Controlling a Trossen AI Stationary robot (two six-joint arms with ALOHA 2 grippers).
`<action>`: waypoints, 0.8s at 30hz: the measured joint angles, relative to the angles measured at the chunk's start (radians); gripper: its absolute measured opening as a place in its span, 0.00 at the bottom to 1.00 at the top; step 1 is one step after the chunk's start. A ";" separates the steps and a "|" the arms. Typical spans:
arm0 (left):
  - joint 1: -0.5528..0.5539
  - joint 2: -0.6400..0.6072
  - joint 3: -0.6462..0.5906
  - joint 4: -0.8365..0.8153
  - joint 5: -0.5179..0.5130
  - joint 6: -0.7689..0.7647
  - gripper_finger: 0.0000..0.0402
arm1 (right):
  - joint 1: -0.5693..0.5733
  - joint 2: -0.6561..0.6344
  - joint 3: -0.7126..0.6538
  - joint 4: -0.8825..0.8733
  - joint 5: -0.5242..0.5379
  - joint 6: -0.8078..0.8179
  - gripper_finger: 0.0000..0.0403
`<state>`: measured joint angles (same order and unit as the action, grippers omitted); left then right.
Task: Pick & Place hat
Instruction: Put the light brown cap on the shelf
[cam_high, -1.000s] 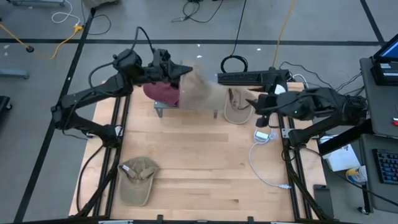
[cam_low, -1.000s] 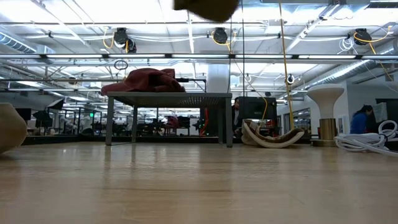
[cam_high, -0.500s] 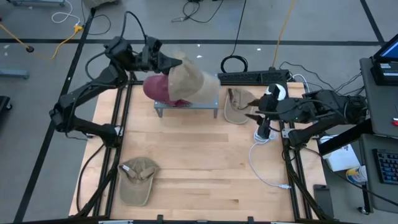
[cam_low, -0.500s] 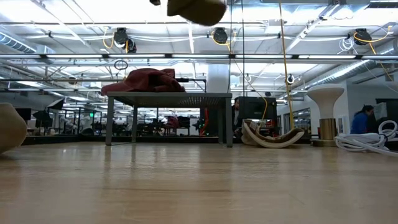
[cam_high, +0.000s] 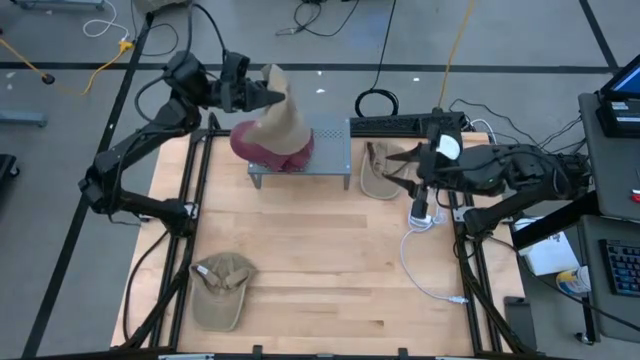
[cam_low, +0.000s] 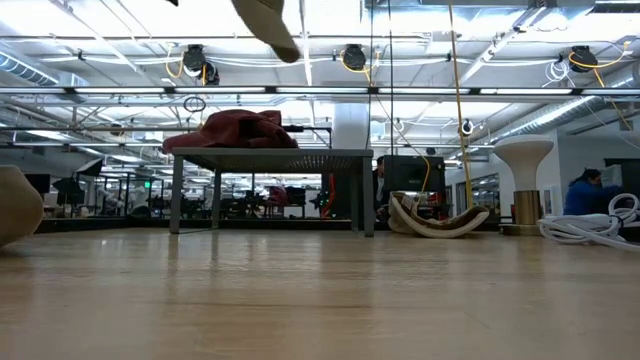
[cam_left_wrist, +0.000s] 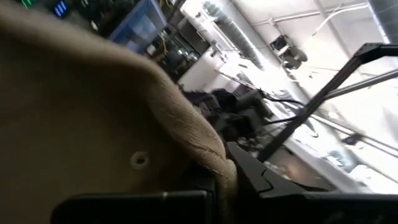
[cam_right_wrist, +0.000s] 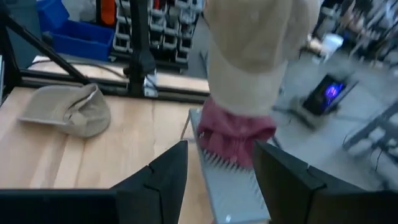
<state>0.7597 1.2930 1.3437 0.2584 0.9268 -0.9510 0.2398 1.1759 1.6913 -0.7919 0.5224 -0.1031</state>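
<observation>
The left arm reaches over the tabletop's (cam_high: 300, 250) far left corner, and the left claw (cam_high: 262, 92) is clamped on a tan hat (cam_high: 281, 122). The hat hangs from that grip in the air, above a dark red hat (cam_high: 262, 150) that lies on the left part of a small grey metal stand (cam_high: 320, 160). The stand sits near the middle of the far edge. In the low view the tan hat's lower edge shows at the top, clear of the red hat, which rests on the stand's platform. In the left wrist view the tan cloth fills the left part of the frame, pinched between the dark fingers.

Near the front left corner a second tan cap (cam_high: 222, 288) lies flat on the wood, well apart from the stand.

Just beside the stand's right end, near the far right corner, another tan cap (cam_high: 381, 170) lies upside down on the tabletop.

The right arm comes in over the right edge, and the right claw (cam_high: 405, 175) hovers at that overturned cap with its fingers apart, holding nothing. In the right wrist view its two dark fingers (cam_right_wrist: 165, 177) stand spread, with the stand, the red hat and the hanging tan hat beyond them. A white cable (cam_high: 420, 265) trails over the wood along the right edge.
</observation>
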 joint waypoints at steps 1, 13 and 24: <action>0.003 0.000 0.000 0.000 -0.012 0.025 0.04 | 0.000 0.000 0.000 0.019 0.000 -0.017 0.42; 0.014 0.000 0.001 -0.036 -0.090 0.442 0.04 | 0.000 0.000 0.000 0.075 0.000 -0.059 0.42; -0.012 0.003 0.001 -0.169 -0.253 0.811 0.04 | 0.000 0.000 0.000 0.077 0.000 -0.127 0.41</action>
<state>0.7475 1.2957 1.3445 0.0891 0.6739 -0.1397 0.2394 1.1759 1.6909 -0.7145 0.5228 -0.2306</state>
